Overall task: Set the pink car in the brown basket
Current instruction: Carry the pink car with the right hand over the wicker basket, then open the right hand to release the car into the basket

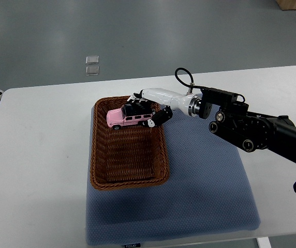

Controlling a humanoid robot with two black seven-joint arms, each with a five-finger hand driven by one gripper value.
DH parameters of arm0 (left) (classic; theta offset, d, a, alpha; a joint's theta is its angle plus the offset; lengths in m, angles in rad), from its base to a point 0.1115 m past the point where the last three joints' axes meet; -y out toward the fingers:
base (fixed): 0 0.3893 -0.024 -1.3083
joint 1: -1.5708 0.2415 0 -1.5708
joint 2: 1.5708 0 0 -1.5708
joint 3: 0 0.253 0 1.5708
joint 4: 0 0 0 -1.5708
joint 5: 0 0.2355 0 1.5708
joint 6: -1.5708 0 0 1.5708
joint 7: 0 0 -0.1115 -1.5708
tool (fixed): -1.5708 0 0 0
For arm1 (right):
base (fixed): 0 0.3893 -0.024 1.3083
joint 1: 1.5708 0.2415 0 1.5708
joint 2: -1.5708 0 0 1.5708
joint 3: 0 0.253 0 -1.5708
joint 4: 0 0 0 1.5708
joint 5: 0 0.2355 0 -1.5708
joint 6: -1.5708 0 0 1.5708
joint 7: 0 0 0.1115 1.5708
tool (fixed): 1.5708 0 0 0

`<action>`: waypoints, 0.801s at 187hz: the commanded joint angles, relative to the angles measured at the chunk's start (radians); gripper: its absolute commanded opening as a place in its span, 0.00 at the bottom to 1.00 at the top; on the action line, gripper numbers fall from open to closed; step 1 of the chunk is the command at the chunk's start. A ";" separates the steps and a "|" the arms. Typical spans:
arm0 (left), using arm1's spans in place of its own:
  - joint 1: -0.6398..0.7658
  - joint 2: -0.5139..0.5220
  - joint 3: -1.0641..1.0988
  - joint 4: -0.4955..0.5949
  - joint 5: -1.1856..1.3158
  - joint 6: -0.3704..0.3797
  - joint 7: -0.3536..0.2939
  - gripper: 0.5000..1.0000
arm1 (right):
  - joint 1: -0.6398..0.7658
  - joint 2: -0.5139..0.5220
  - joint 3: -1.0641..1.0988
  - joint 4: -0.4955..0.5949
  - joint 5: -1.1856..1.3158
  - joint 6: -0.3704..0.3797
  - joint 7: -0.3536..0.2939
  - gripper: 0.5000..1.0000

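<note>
Right hand (147, 111) comes in from the right edge and its fingers are closed around the pink car (129, 118), holding it by the roof and the rear side, so I read that the car is not released. I see the car at the far end of the brown basket (129, 181), inside the rim, low over the woven floor or maybe touching it; I cannot tell which. I judge that only opening the fingers remains, and the basket stands on the blue mat (205, 191) on the white table (34, 155), maybe so it does not slide.
</note>
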 commanded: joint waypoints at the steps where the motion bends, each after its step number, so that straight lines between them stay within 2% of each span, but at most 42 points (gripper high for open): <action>1: 0.000 0.000 0.000 0.000 0.000 0.000 0.000 1.00 | -0.010 0.000 0.003 -0.001 0.002 0.000 0.001 0.31; 9: 0.000 0.000 0.000 0.000 0.000 0.000 0.000 1.00 | -0.011 0.002 0.003 -0.001 0.002 -0.001 0.001 0.37; 31: 0.000 0.000 0.000 0.000 0.000 0.000 0.000 1.00 | -0.016 0.002 0.003 0.001 0.002 -0.017 0.001 0.41; 41: 0.000 0.000 0.000 0.000 0.000 0.000 0.000 1.00 | -0.016 0.004 0.003 0.001 0.002 -0.029 0.001 0.45; 58: 0.000 0.000 0.000 0.000 0.000 0.000 0.000 1.00 | -0.015 0.008 0.001 0.001 0.002 -0.031 0.001 0.69; 69: 0.000 0.000 0.000 0.000 0.000 0.000 0.000 1.00 | -0.016 0.008 0.003 0.001 0.003 -0.032 0.002 0.80; 114: 0.000 0.000 0.000 0.000 0.000 0.000 0.000 1.00 | -0.018 0.000 0.020 0.001 0.056 -0.032 0.002 0.82; 150: 0.000 0.000 0.000 0.000 0.000 0.000 0.000 1.00 | -0.022 -0.027 0.126 -0.001 0.263 -0.012 -0.004 0.82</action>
